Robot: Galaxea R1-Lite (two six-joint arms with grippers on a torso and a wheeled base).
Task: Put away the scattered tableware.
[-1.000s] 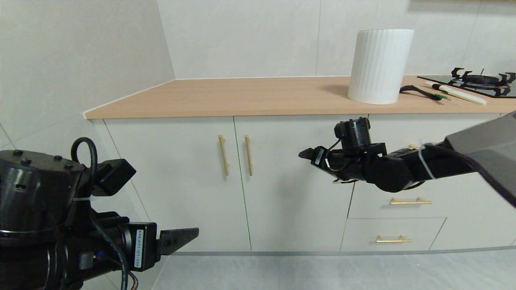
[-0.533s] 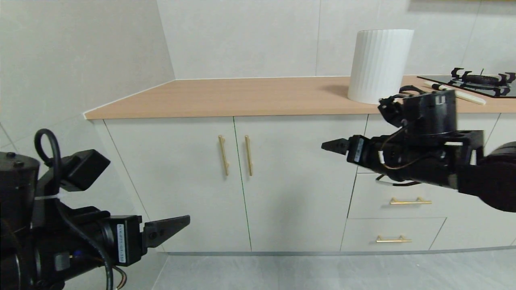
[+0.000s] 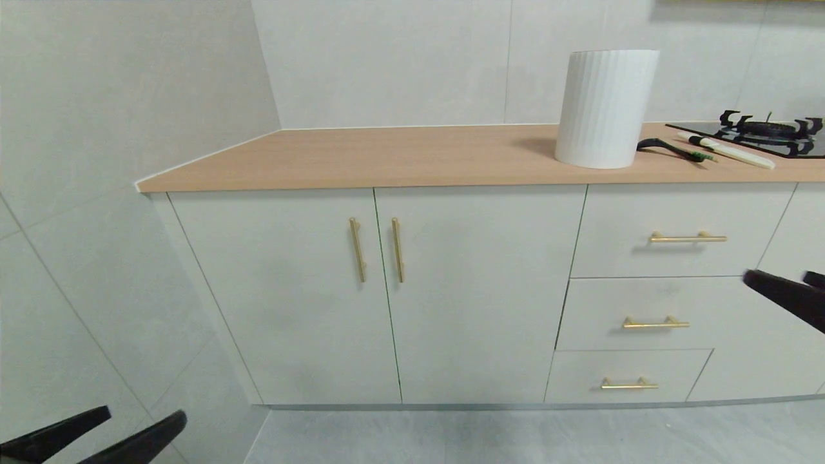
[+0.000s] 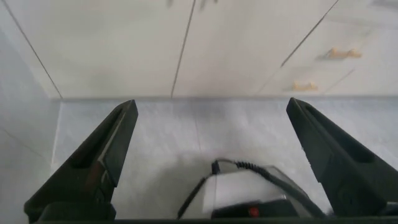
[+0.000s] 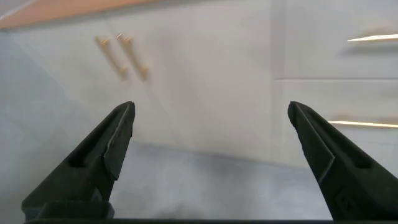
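Black-handled utensil point(image 3: 670, 149) and a pale one point(image 3: 728, 150) lie on the worktop point(image 3: 387, 158), well above the right hand point(image 3: 776, 278) and far up and across from the left hand point(image 3: 145, 415). They sit just beside a white ribbed holder point(image 3: 606, 109), near the hob point(image 3: 767, 129). Both hands hang low before the cupboards point(image 3: 290, 322), fingers spread apart.
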